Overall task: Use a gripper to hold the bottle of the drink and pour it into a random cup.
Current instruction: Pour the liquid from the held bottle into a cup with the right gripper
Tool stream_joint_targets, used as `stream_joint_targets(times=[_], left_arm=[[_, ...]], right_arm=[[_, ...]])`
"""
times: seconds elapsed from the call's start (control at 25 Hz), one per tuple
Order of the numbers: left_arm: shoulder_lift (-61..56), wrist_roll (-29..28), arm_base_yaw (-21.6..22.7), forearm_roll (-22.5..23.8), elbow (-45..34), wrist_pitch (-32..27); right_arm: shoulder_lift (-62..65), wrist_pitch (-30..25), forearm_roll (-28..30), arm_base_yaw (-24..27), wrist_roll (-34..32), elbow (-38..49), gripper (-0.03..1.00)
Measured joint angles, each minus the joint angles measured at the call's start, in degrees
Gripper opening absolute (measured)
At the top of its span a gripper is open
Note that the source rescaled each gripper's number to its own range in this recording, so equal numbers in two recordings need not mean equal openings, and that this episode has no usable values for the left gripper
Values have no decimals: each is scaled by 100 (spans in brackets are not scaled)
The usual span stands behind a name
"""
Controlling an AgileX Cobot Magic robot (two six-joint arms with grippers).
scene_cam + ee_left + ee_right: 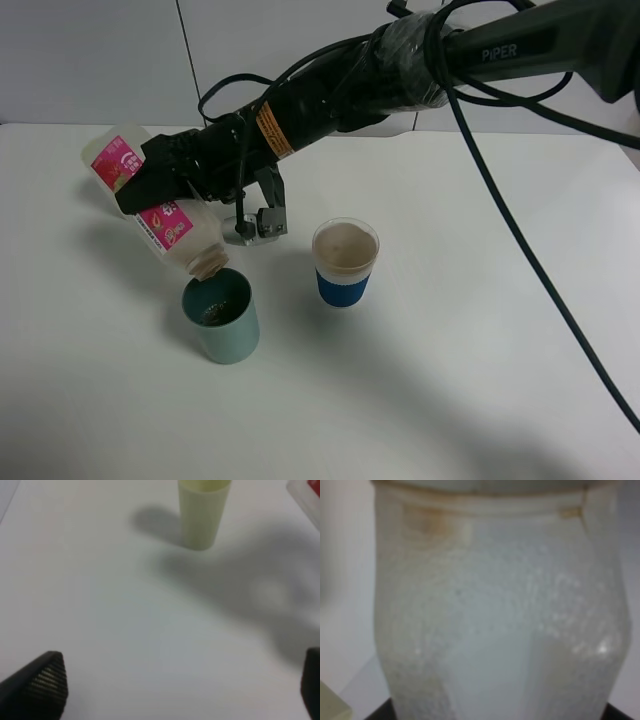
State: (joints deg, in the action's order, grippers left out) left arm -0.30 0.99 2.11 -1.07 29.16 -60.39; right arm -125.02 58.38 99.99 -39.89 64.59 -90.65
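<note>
Presently | right gripper (150, 185) gripped the bottle of the drink (165, 222), tilted mouth-down just above the rim of the cup (222, 322) | stream possibly thin, too blurred to tell | pour seemed best done by holding the mouth centred and tilting slowly.

A white table (470, 390) carries two cups, both upright; a teal-green cup (225, 330) stands near a white cup with a blue band (344, 280), the two apart; the left wrist view shows the teal-green cup as pale yellow-green.
</note>
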Motion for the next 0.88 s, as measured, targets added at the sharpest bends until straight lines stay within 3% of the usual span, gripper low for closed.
stream_joint_targets(times=[0.88], left_arm=[[0,0,0,0,0,0]], right_arm=[[2,173,0,-67,875,0,0]])
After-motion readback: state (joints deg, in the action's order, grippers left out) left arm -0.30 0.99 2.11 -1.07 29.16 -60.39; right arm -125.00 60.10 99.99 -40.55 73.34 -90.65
